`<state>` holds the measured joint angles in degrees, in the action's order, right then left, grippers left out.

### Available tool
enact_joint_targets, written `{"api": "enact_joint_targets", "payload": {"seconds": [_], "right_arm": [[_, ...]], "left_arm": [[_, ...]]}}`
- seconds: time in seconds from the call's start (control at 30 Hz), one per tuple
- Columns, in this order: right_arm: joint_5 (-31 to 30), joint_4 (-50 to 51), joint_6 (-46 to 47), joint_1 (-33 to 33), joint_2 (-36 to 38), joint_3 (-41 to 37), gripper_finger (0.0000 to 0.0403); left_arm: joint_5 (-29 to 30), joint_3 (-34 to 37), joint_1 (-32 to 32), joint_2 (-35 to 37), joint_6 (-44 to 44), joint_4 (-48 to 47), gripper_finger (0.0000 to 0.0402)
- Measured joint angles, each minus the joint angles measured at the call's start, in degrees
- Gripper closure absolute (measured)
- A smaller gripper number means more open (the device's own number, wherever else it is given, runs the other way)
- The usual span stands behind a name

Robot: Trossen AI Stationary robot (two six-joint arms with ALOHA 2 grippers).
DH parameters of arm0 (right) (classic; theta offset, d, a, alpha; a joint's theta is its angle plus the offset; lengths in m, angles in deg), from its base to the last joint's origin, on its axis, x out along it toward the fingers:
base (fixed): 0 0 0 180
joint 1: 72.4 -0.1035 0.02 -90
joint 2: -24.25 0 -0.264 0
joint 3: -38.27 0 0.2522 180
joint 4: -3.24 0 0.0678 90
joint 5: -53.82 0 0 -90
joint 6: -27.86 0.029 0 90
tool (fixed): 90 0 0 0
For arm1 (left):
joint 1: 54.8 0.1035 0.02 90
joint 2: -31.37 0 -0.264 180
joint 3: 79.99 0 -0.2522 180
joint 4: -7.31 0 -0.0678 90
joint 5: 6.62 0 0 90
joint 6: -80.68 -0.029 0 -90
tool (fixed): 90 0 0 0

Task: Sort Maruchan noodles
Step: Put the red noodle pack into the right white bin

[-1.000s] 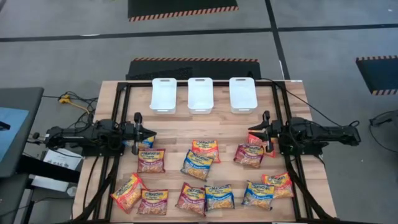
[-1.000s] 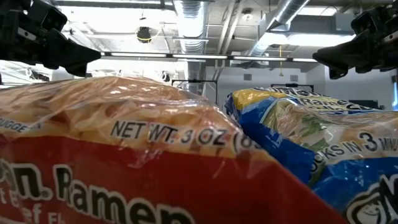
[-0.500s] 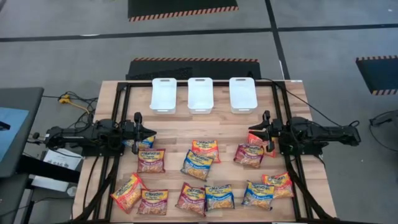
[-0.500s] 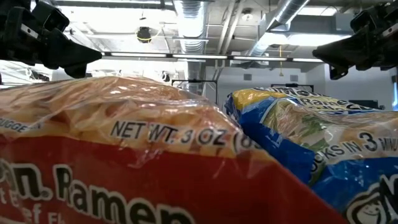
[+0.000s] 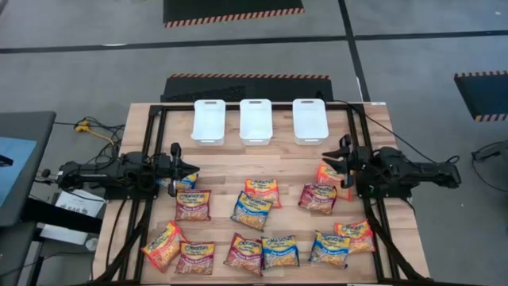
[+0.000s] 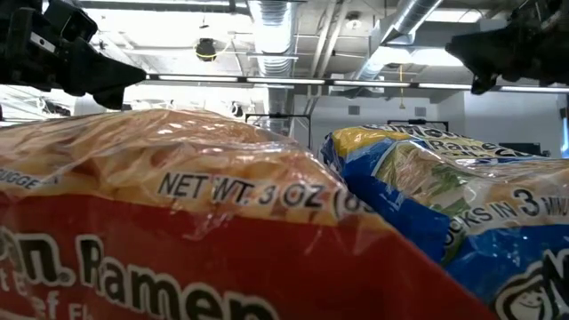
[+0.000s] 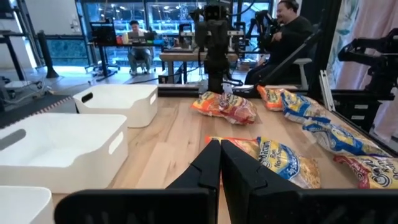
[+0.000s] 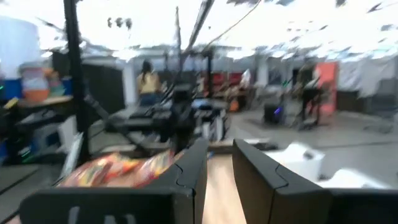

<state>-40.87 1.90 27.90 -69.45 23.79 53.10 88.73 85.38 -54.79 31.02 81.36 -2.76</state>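
The Maruchan noodles (image 5: pixel 254 226) lie scattered flat across the 6 o'clock half of the wooden desk (image 5: pixel 218 163), none in the three white bins (image 5: pixel 256 120) lined up at 12 o'clock. The left gripper (image 5: pixel 193 170) hovers at 9 o'clock, fingers (image 7: pixel 207 169) clenched on nothing. The right gripper (image 5: pixel 339 155) hangs at 3 o'clock near an orange packet (image 5: pixel 329 178), fingers (image 8: pixel 252 171) released, slightly parted.

Three white bins (image 5: pixel 209 120) (image 5: pixel 256 120) (image 5: pixel 309 119) stand in a row along the far edge of the wooden bench (image 5: pixel 282 171), well beyond the fingers of both arms. A black frame (image 5: pixel 159 107) borders the bench. Striped floor mats (image 5: pixel 232 11) lie farther off. Behind the bench, seated people (image 7: pixel 286 37) work at desks.
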Motion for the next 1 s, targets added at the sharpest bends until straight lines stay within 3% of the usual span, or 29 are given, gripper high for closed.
{"api": "enact_joint_targets", "payload": {"seconds": [0.27,0.63,0.83,1.0], "right_arm": [[-0.29,1.58,-6.35,2.15,-0.01,6.80,0.0288],[0.12,-1.54,-12.60,2.04,-0.58,15.90,0.0184],[0.46,0.32,-18.33,2.04,-5.79,25.01,0.0160],[-1.94,11.35,-20.79,2.09,-14.15,34.83,0.0159]], "left_arm": [[0.60,-1.07,0.00,0.00,1.10,0.47,0.0401],[1.54,-1.17,-0.01,0.01,0.83,0.52,0.0401],[1.57,-1.26,0.00,0.01,0.67,0.52,0.0401],[1.57,-1.28,0.00,0.01,0.65,0.45,0.0401]]}}
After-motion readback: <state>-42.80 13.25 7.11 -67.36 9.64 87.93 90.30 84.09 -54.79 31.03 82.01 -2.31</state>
